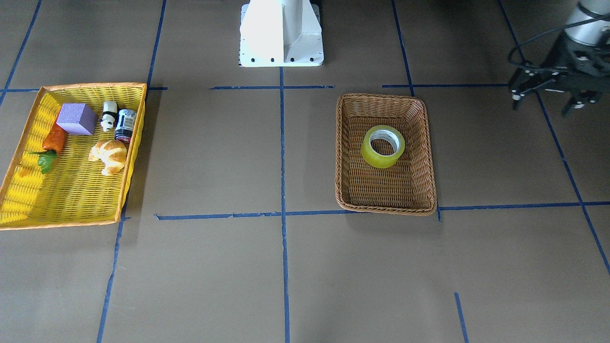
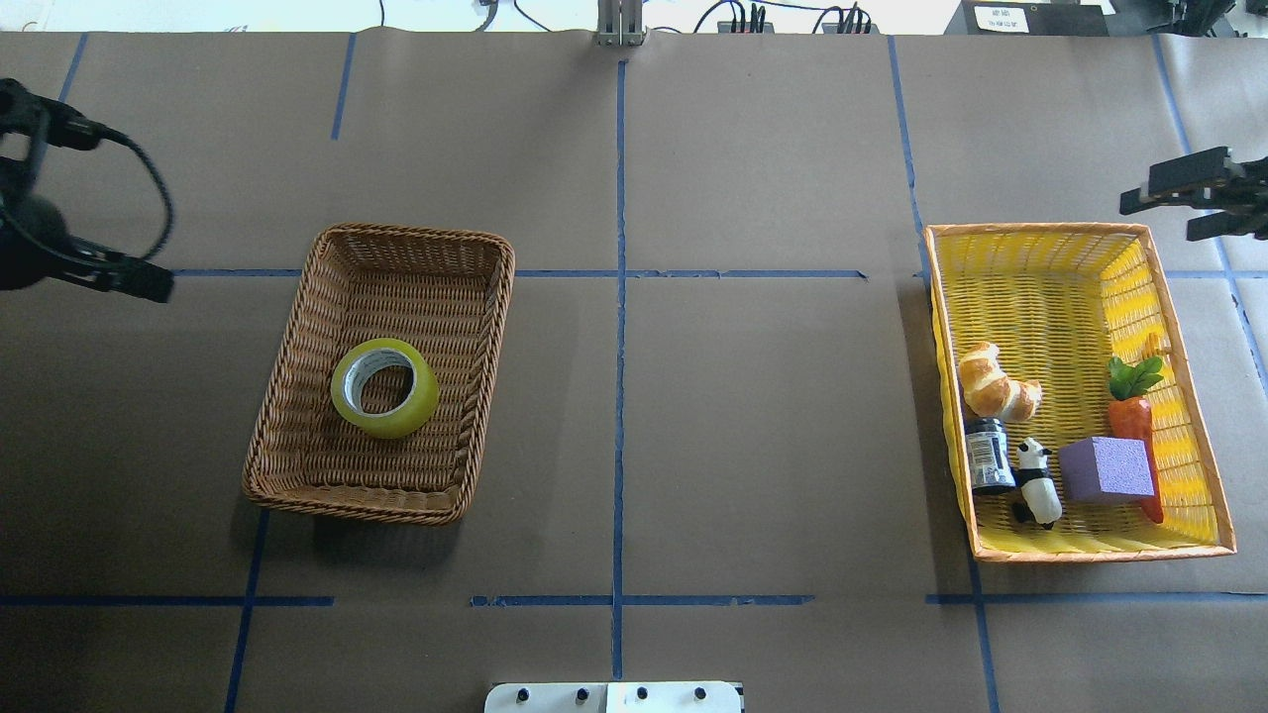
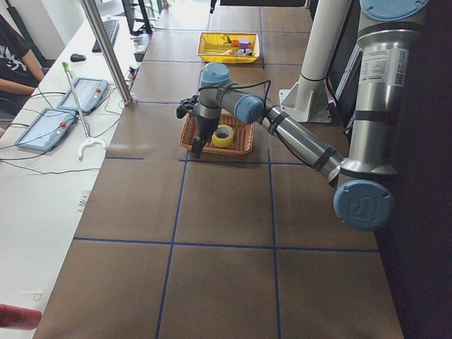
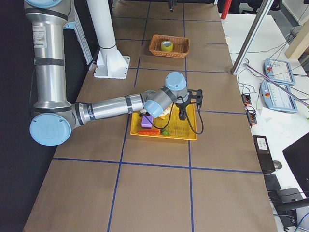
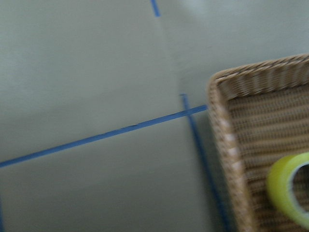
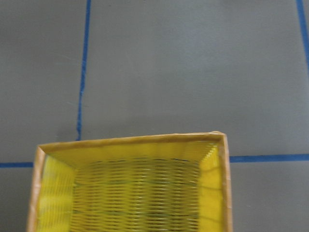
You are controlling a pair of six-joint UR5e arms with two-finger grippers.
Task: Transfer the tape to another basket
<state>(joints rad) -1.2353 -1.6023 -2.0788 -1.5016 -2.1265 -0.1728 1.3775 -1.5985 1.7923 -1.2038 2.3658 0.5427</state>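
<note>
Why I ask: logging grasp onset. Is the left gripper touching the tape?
Apart. Front-facing view shows the left gripper outside the basket, far from the tape.

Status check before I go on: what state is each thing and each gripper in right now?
tape: lying flat, hole up, in the wicker basket, ungripped.
wicker basket: upright on the table, holding only the tape.
yellow basket: upright, holding croissant, jar, panda, purple block, carrot.
left gripper: open, empty, off to the wicker basket's side.
right gripper: open, empty, by the yellow basket's far end.
</note>
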